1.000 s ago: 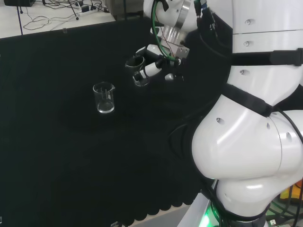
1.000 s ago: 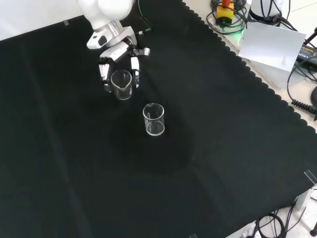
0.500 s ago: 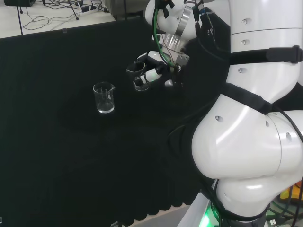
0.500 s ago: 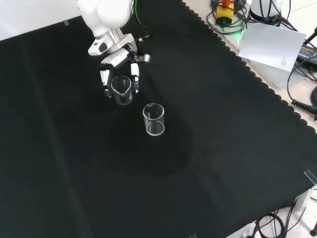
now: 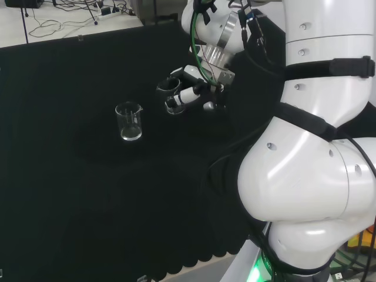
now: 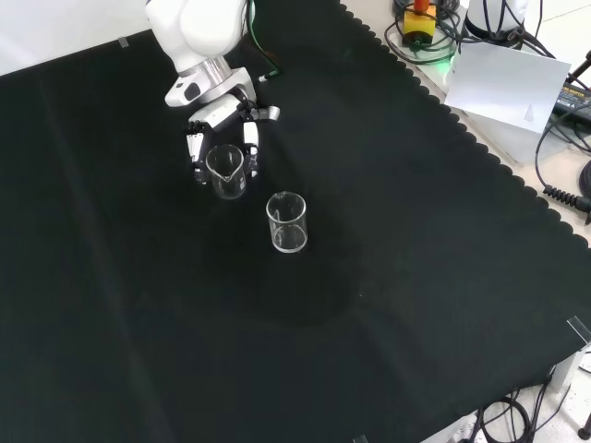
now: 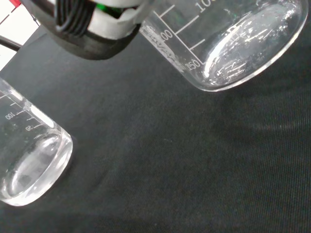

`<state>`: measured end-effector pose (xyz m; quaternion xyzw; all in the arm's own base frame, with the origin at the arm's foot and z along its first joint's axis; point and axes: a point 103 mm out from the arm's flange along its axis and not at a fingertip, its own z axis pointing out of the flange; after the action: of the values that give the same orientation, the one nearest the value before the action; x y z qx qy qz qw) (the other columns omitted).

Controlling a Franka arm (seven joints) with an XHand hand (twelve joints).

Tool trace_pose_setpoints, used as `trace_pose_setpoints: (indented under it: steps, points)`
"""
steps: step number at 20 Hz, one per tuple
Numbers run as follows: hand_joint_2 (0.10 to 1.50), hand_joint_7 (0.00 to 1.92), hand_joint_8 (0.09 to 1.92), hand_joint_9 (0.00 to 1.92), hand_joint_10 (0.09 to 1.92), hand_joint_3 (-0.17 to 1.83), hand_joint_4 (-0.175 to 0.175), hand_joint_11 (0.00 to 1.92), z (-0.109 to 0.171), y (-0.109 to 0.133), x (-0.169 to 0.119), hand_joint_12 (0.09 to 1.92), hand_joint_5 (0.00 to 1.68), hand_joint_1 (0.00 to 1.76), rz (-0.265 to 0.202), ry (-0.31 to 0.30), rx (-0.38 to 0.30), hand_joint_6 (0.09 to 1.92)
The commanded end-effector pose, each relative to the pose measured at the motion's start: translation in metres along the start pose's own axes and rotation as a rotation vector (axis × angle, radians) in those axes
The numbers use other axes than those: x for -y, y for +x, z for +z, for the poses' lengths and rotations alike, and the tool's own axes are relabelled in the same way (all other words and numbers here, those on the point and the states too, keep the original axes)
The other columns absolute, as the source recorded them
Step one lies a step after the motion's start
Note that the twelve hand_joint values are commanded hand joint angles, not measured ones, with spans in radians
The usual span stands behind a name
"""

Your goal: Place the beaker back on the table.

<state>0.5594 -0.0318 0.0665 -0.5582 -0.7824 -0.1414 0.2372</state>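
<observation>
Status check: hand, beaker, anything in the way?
Hand shut on held beaker, above the cloth. Second beaker stands close beside. Set-down spot not blocked.

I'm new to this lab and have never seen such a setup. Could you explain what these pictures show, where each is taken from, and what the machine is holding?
This is one white robot arm whose end carries a black and white hand with fingers and a thumb instead of a simple clamp. It works over a bench covered with black cloth.

The head view looks from behind and above the arm's base, so the big white shapes at its right are the arm itself. The front view looks down on the cloth from the opposite side. The wrist view sits by the palm, so things look very close.

The hand's fingers are curled round a small clear glass beaker. A second clear glass beaker stands upright on the cloth nearby, untouched.
</observation>
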Motion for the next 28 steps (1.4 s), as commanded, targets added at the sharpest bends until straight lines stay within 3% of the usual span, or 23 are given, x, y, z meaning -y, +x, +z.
trace_pose_setpoints:
  steps: [1,13,19,22,25,28]
  points:
    - [1.09,1.33,0.6,1.35,0.84,-0.17,-0.095,1.14,0.003,-0.003,-0.001,0.77,1.1,1.29,0.005,0.01,-0.012,0.78]
    - [1.08,1.35,0.54,1.34,0.79,-0.17,-0.074,1.16,0.015,-0.01,-0.004,0.75,1.11,1.29,0.012,0.045,-0.06,0.76]
    - [1.09,1.3,0.58,1.27,0.74,-0.17,-0.007,1.17,0.011,-0.012,0.002,0.79,1.13,1.27,0.001,0.036,-0.043,0.76]
    - [1.14,1.18,0.77,1.16,0.7,-0.17,0.016,1.02,0.01,-0.01,0.005,0.94,1.04,1.25,-0.009,0.045,-0.016,0.91]
    - [1.05,0.94,0.85,1.03,0.67,-0.17,-0.017,0.73,0.009,-0.009,0.009,1.15,0.81,1.21,-0.015,0.057,0.014,1.02]
    - [1.0,0.7,0.79,0.88,0.62,-0.17,-0.033,0.51,0.008,-0.009,0.011,1.27,0.61,1.19,-0.011,0.091,0.02,0.99]
